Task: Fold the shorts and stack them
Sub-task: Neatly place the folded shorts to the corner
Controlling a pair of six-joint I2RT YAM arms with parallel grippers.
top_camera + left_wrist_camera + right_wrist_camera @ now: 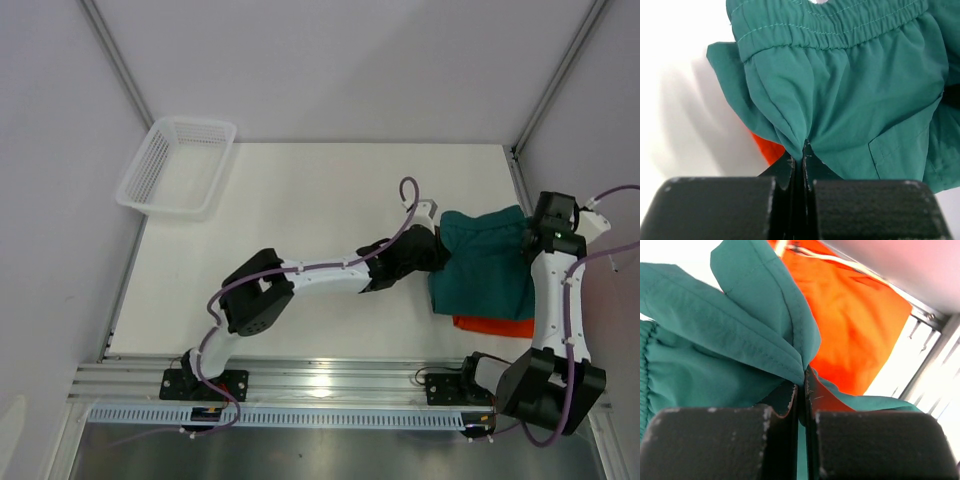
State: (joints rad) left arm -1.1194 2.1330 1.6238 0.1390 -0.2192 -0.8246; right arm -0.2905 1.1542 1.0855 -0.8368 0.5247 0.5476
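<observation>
The dark teal green shorts [490,262] hang from my grippers at the right of the table above the bright orange shorts [492,326], whose edge shows at the near side. My left gripper [440,245] is shut on a pinch of teal fabric [800,145] at the shorts' left edge. The elastic waistband [830,25] runs across the top of the left wrist view, and a bit of the orange pair [767,149] shows underneath. My right gripper [545,232] is shut on a fold of the teal shorts [800,362] at their far right corner. Beyond it lie the orange shorts [850,320] with a white drawstring [825,257].
A white mesh basket [178,165] stands at the table's far left corner. A metal rail [330,380] runs along the near edge by the arm bases. An enclosure wall [600,150] stands close on the right of the shorts.
</observation>
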